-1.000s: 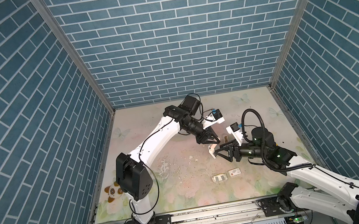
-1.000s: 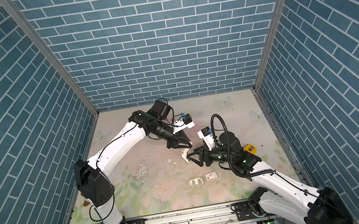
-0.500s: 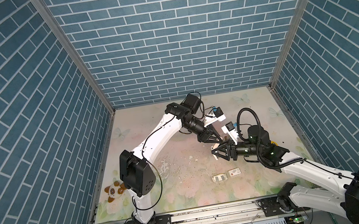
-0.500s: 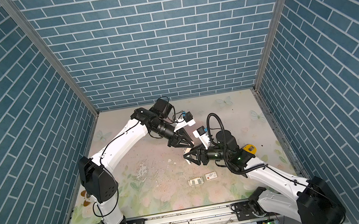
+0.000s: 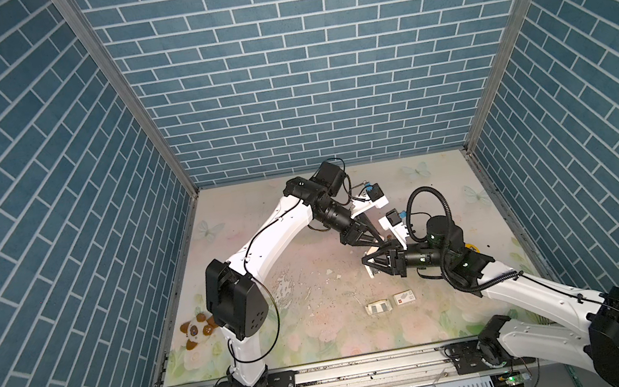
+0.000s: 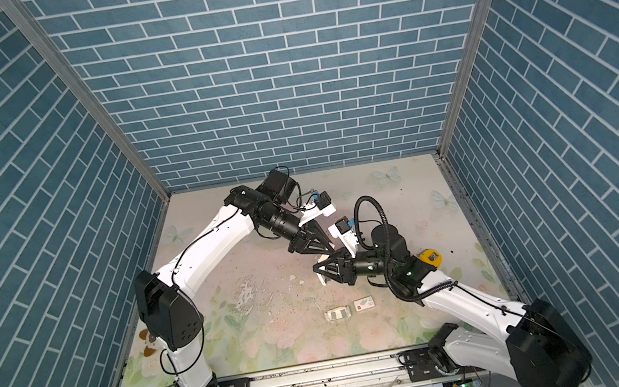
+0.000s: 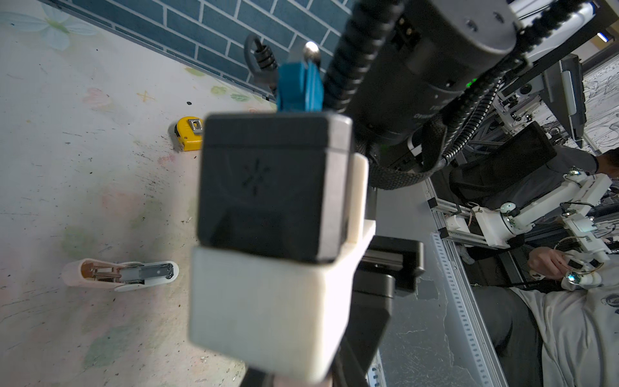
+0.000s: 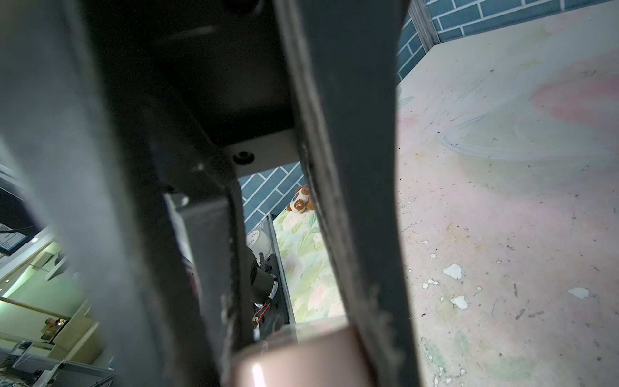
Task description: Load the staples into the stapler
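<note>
Black fingers [image 8: 351, 201] of the right gripper [image 5: 368, 267] are seen a little apart in the right wrist view. A pale pink, smooth, rounded plastic piece [image 8: 294, 362] fills the gap at their tips. Whether this piece is already pressed cannot be told, and what it is cannot be told either. The left gripper [image 5: 380, 241] is a little open just beside the right one, above the pale floral table [image 5: 320, 327]. A pale pink piece can be made out between its jaws.

A small pale pink and white plastic stapler [image 7: 120, 274] is seen in the left wrist view. It lies on the table with its metal channel uncovered, free of both grippers. In the top views it cannot be made out.

The thin silver-grey metal staples [image 5: 381, 307] are found in a small white cardboard tray [image 5: 368, 308]. The tray lies on the table toward its front edge, apart from both grippers and untouched. Just beside the tray a white cardboard sleeve with a red mark [image 5: 404, 296] is placed.

The staples are judged to be very light and stiff along the strip. They are likely brittle where the single staples are joined, and slippery on the bare metal. A strip is best taken across its two long sides, near the middle, so that it hangs level. Only little force should be used, because a hard squeeze or a bend could break it. The tray is judged to be light as well, so it may be dragged or lifted with the strip if it is not held down.
</note>
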You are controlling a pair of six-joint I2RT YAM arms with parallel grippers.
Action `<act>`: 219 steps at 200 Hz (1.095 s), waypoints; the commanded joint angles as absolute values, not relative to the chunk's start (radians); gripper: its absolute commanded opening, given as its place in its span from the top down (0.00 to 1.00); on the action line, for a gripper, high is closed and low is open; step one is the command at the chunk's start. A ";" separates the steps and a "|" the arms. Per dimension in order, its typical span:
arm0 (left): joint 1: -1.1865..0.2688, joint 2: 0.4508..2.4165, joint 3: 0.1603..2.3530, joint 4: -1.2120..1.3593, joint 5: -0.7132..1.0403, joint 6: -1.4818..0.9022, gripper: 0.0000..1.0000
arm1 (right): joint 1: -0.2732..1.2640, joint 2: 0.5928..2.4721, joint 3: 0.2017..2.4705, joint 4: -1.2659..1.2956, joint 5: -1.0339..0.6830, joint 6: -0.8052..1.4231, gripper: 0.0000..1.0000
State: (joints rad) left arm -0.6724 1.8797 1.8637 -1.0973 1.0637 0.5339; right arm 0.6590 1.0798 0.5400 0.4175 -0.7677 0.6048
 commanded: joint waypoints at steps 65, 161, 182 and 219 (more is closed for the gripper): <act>-0.637 1.752 1.766 -0.967 0.962 0.471 0.29 | 0.653 1.091 0.588 0.331 -0.673 0.621 0.81; -0.401 1.510 1.533 -0.708 0.297 0.239 0.22 | 0.654 1.230 0.735 -0.027 -0.414 0.502 0.79; -0.333 1.488 1.506 -0.708 0.256 0.215 0.22 | 0.656 1.300 0.777 -0.058 -0.354 0.500 0.79; -0.266 1.461 1.442 -0.688 0.251 0.211 0.22 | 0.677 1.434 0.867 -0.125 -0.223 0.498 0.79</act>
